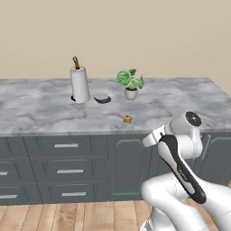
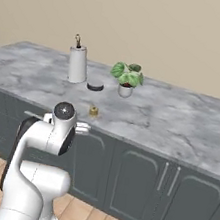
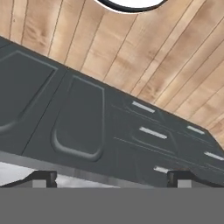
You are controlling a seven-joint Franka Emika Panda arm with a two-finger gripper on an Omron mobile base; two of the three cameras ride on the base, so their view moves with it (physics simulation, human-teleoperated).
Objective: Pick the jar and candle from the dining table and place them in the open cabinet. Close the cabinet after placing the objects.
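The candle [image 1: 127,119] [image 2: 94,111], a tiny tan stub with a dark top, stands near the front edge of the dining table [image 1: 36,108] [image 2: 180,124]. The jar and the cabinet are out of view. My gripper [image 3: 111,178] is open, with nothing between its widely spaced fingertips. It hangs in front of the table's front edge, at about the height of the top. In the left base view the hand [image 1: 153,136] is below and to the right of the candle, apart from it. The hand view looks at the table's dark grey doors and drawers [image 3: 148,131].
On the table behind the candle stand a white paper-towel roll [image 1: 80,85], a dark shallow bowl [image 1: 102,98] and a small potted plant [image 1: 130,83]. Dark grey drawers and doors with silver handles [image 1: 67,171] fill the table's front. Wooden floor [image 3: 131,48] lies below.
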